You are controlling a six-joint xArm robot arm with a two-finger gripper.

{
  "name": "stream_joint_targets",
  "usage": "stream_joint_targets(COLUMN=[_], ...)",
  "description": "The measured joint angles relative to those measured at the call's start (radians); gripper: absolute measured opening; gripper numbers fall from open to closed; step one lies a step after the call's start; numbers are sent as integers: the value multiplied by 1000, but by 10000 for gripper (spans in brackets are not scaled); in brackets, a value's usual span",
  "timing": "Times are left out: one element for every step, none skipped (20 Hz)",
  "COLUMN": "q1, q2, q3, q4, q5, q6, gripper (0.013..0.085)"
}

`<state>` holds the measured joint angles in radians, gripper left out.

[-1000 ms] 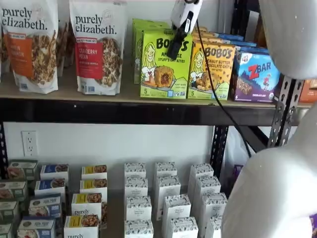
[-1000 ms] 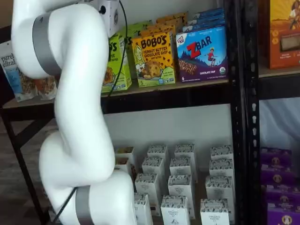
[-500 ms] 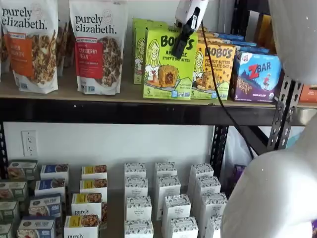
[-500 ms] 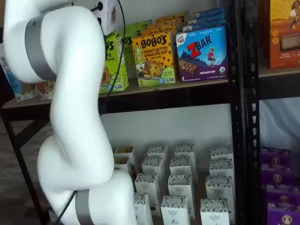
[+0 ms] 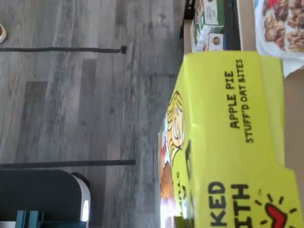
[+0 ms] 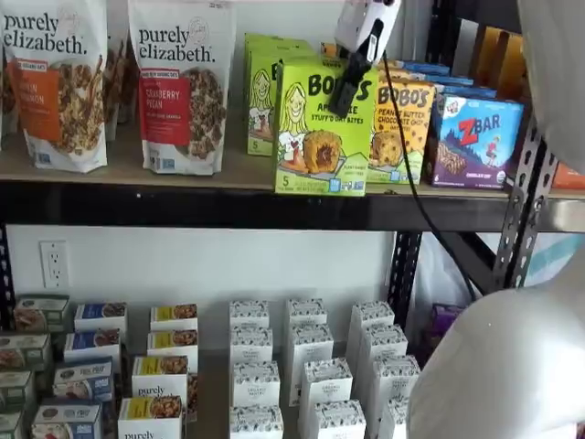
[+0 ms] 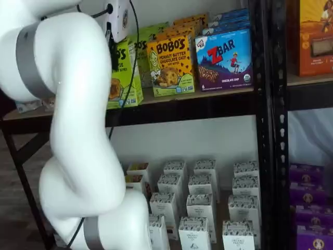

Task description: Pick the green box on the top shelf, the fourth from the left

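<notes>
The green box (image 6: pixel 325 124) stands at the very front edge of the top shelf (image 6: pixel 183 174), upright and slightly tilted, with the gripper (image 6: pixel 347 91) coming down onto its upper part from above; the black fingers are closed on the box. Just behind the green box sits a second lime-green carton (image 6: pixel 260 91), and on its right, touching or nearly so, the yellow-orange Bobo's carton (image 6: pixel 402 123), then the blue ZBar box (image 6: pixel 475 139) beyond that. To the left of the green box stand two Purely Elizabeth granola bags (image 6: pixel 183 87), well apart from it. A black cable (image 6: pixel 411 183) hangs from the gripper across the yellow-orange carton's face. In the other shelf view the white arm (image 7: pixel 73 104) covers most of the green box (only a lime strip shows beside it). Compared with a second ago, the green box has come forward and rightward, out of line with its neighbours
</notes>
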<state>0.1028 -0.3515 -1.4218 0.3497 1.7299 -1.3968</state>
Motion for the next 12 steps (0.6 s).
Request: stream_joint_targets(q1=[-4,-8,-11,-15,-18,-20,-22,-25,-27,-29,-31,-34], q2=[-8,-15,-22,-29,-37,-45,-52,-60,-67,-75,-83,-89], q3=[10,19,27,36,47,57,68,79,90,102,114,124], q4=[3,5,5,6,6,6,5,3,2,1,0,0], q5=[2,5,7,10,11,12,12,12,11,10,10,10], q6=[-4,-8,-11,-15,-18,-22,-25,-29,-32,-36,-39,-43], gripper=[290,290,290,290,290,290,290,290,290,290,290,290])
